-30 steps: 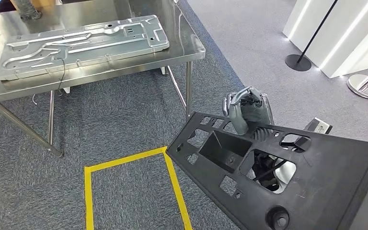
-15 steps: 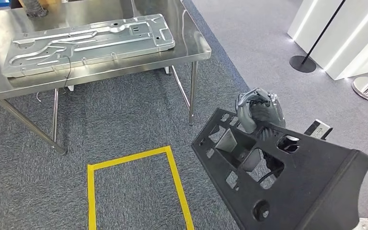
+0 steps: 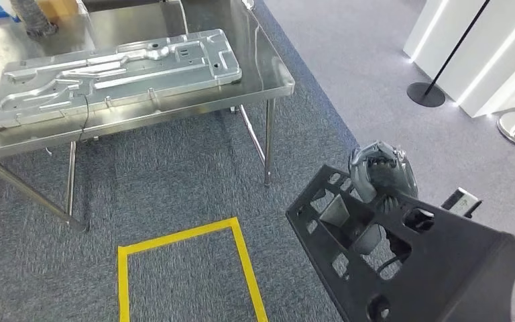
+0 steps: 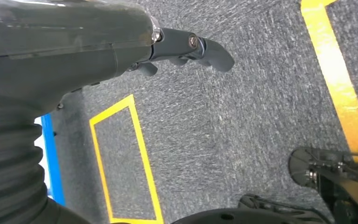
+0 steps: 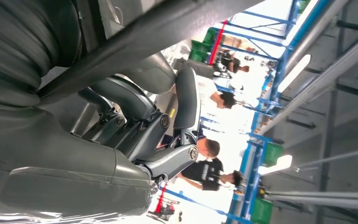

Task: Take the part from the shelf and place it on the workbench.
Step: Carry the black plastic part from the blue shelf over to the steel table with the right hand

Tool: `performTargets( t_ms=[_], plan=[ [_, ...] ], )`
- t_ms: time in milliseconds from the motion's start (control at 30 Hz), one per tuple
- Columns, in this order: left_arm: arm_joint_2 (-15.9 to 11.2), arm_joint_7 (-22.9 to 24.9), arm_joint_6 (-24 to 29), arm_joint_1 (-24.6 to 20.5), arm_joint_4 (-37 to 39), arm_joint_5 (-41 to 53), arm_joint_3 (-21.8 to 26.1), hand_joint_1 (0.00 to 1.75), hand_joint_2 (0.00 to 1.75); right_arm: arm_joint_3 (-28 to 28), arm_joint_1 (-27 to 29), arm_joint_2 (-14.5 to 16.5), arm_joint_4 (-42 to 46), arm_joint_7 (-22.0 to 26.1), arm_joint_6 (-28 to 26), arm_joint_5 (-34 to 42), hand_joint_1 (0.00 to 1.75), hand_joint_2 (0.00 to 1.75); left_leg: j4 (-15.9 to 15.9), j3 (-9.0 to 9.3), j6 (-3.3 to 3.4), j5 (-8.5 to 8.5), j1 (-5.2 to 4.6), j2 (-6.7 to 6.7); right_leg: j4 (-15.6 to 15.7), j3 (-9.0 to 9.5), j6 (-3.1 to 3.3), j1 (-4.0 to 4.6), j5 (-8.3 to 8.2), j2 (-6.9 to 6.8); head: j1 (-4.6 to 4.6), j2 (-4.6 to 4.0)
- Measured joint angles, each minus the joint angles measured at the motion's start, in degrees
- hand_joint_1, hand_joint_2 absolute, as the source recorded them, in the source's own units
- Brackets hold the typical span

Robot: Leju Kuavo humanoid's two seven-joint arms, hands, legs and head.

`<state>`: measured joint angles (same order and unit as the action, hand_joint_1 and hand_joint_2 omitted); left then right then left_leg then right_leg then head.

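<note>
Grey carpet with a yellow taped rectangle (image 3: 184, 268) at 6 o'clock of the head view; a steel table (image 3: 268, 64) stands at 11 o'clock, carrying a pressed metal panel (image 3: 114, 74). The part (image 3: 429, 268), a broad black moulded panel pierced with cut-outs, sits at 4 o'clock, well apart from the table, carried tilted by the right robot hand (image 3: 379, 174), whose fingers curl over its upper edge. Judged stiff and light for its size but unwieldy: a one-edge hold lets it swing, so a grasp at a rib beside a cut-out seems firmest. The left robot hand (image 4: 186, 46) hangs over the carpet, holding nothing, fingers loosely extended. The part's lower corner is cut off by the frame; the contact behind the panel is hidden. The right wrist view is too cluttered to confirm the grip.
</note>
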<state>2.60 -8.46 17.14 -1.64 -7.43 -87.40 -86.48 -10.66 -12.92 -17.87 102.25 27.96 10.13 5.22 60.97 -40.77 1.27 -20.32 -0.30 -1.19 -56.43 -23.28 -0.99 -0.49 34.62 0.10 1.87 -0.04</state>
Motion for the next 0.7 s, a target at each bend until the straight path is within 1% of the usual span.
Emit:
performTargets(
  t_ms=[67,100,133,167,200,233,267,300,333,367,400,433,467,500,533,600,633,667,700],
  plan=[
    [0.0,-0.1,-0.1,0.0,0.0,0.0,0.0,0.0,1.75,0.4,0.6,-0.5,0.4,0.1,-0.1,0.0,1.75,1.75,-0.4,0.07,0.74,-0.55,-0.02,-0.23,0.7,0.4,-0.68,-0.14,0.45,-0.04,0.0,-0.01],
    [0.0,-0.2,-0.2,0.0,0.0,0.0,0.0,0.0,1.75,0.7,0.7,-0.7,0.6,0.1,-0.1,0.0,1.75,1.75,-0.7,0.3,1.09,-0.78,0.05,-0.29,0.5,0.46,-0.98,-0.18,0.91,-0.06,0.01,-0.01],
    [0.1,-0.2,-0.3,0.0,0.0,0.1,0.0,0.0,1.75,0.9,0.8,-0.9,0.7,0.2,-0.2,0.0,1.75,1.75,-1.1,0.6,1.37,-0.97,0.16,-0.31,-0.9,-0.1,-1.21,-0.21,1.81,-0.07,0.01,-0.01],
    [0.1,-0.2,-0.3,0.0,0.0,0.1,0.0,0.0,1.75,1.2,0.9,-1.1,0.9,0.3,-0.2,0.0,1.75,1.75,-1.4,0.91,1.58,-1.14,0.26,-0.29,-3.7,-1.51,-1.36,-0.24,3.12,-0.05,0.01,-0.01],
    [0.1,-0.2,-0.3,0.0,0.0,0.1,0.0,0.0,1.75,1.3,1.1,-1.2,0.9,0.4,-0.3,0.0,1.75,1.75,-1.5,1.13,1.74,-1.32,0.26,-0.29,-7.7,-3.85,-1.45,-0.26,4.6,-0.04,0.01,-0.01],
    [0.1,-0.2,-0.4,0.1,0.0,0.1,0.0,0.0,1.75,1.4,1.5,-1.3,0.9,0.4,-0.3,0.0,1.75,1.75,-1.6,1.3,1.82,-1.49,0.27,-0.31,-12.0,-6.63,-1.5,-0.28,5.87,-0.04,0.01,-0.01],
    [0.1,-0.2,-0.4,0.1,0.0,0.1,0.0,0.0,1.75,1.5,1.9,-1.4,0.9,0.5,-0.3,0.0,1.75,1.75,-1.6,1.48,1.81,-1.67,0.26,-0.37,-15.2,-9.09,-1.56,-0.29,6.32,-0.04,0.0,-0.01],
    [0.1,-0.2,-0.4,0.1,0.0,0.0,0.0,0.0,1.75,1.5,2.3,-1.4,0.9,0.5,-0.4,0.0,1.75,1.75,-1.6,1.72,1.79,-1.87,0.27,-0.44,-16.6,-10.72,-1.61,-0.32,5.56,-0.04,0.0,-0.01],
    [0.1,-0.2,-0.5,0.1,0.0,0.0,0.0,0.0,1.75,1.5,2.5,-1.4,0.9,0.5,-0.4,0.0,1.75,1.75,-1.6,2.03,1.7,-2.05,0.27,-0.52,-15.6,-11.27,-1.64,-0.34,3.6,-0.04,0.01,-0.01],
    [0.1,-0.2,-0.5,0.1,0.0,0.0,0.0,0.0,1.75,1.6,2.6,-1.4,0.9,0.6,-0.4,0.0,1.75,1.75,-1.6,2.38,1.57,-2.21,0.27,-0.59,-12.7,-10.76,-1.65,-0.37,0.84,-0.04,0.01,-0.01],
    [0.1,-0.2,-0.5,0.1,0.0,0.0,0.0,0.0,1.75,1.8,2.7,-1.4,1.0,0.6,-0.4,0.0,1.75,1.75,-1.6,2.65,1.42,-2.34,0.27,-0.64,-8.9,-9.78,-1.6,-0.4,-1.85,0.0,0.0,-0.01],
    [0.1,-0.2,-0.6,0.1,0.0,-0.1,0.0,0.0,1.75,1.9,2.7,-1.5,1.0,0.6,-0.4,0.0,1.75,1.75,-1.5,2.81,1.19,-2.43,0.18,-0.76,-5.6,-8.88,-1.4,-0.34,-3.8,0.08,0.0,-0.01],
    [0.1,-0.3,-0.6,0.1,0.0,-0.1,0.0,0.0,1.75,2.1,2.7,-1.5,1.0,0.7,-0.4,0.0,1.75,1.75,-1.4,2.86,0.91,-2.43,0.11,-0.88,-3.3,-8.32,-1.14,-0.26,-4.92,0.17,0.0,-0.01],
    [0.1,-0.4,-0.6,0.1,0.0,-0.1,0.0,0.0,1.75,2.2,2.8,-1.5,1.0,0.7,-0.3,0.0,1.75,1.75,-1.5,2.84,0.59,-2.37,0.04,-0.99,-2.3,-8.16,-0.82,-0.17,-5.27,0.26,0.0,-0.01],
    [0.1,-0.4,-0.7,0.1,0.0,-0.1,0.0,0.0,1.75,2.3,2.9,-1.6,1.0,0.7,-0.3,0.0,1.75,1.75,-1.6,2.85,0.23,-2.23,-0.02,-1.1,-2.2,-8.24,-0.45,-0.05,-5.36,0.31,0.0,-0.01],
    [0.0,-0.5,-0.7,0.2,0.0,-0.1,0.0,0.0,1.75,2.4,3.0,-1.7,1.0,0.7,-0.1,0.0,1.75,1.75,-1.5,2.72,-0.41,-2.31,-0.07,-0.93,-1.9,-8.19,0.31,-0.26,-5.8,0.22,0.01,-0.01],
    [0.0,-0.5,-0.7,0.2,0.0,-0.1,0.0,0.0,1.75,2.4,3.0,-1.7,1.0,0.8,-0.1,0.0,1.75,1.75,-0.4,2.27,-0.71,-3.07,-0.06,-0.74,-1.7,-8.12,0.68,-0.39,-6.02,0.14,0.01,-0.01],
    [0.0,-0.6,-0.7,0.2,0.0,-0.1,0.0,0.0,1.75,2.4,3.0,-1.7,1.0,0.8,0.0,0.1,1.75,1.75,1.8,1.31,-0.98,-4.5,-0.05,-0.54,-1.6,-8.04,0.98,-0.52,-6.18,0.05,0.01,-0.01],
    [0.0,-0.7,-0.7,0.1,0.0,-0.2,0.0,0.0,1.75,2.5,3.1,-1.7,1.0,0.8,0.0,0.1,1.75,1.75,5.1,-0.12,-1.24,-6.4,0.03,-0.38,-1.6,-8.01,1.13,-0.48,-6.22,-0.01,0.01,-0.01]
  ],
)
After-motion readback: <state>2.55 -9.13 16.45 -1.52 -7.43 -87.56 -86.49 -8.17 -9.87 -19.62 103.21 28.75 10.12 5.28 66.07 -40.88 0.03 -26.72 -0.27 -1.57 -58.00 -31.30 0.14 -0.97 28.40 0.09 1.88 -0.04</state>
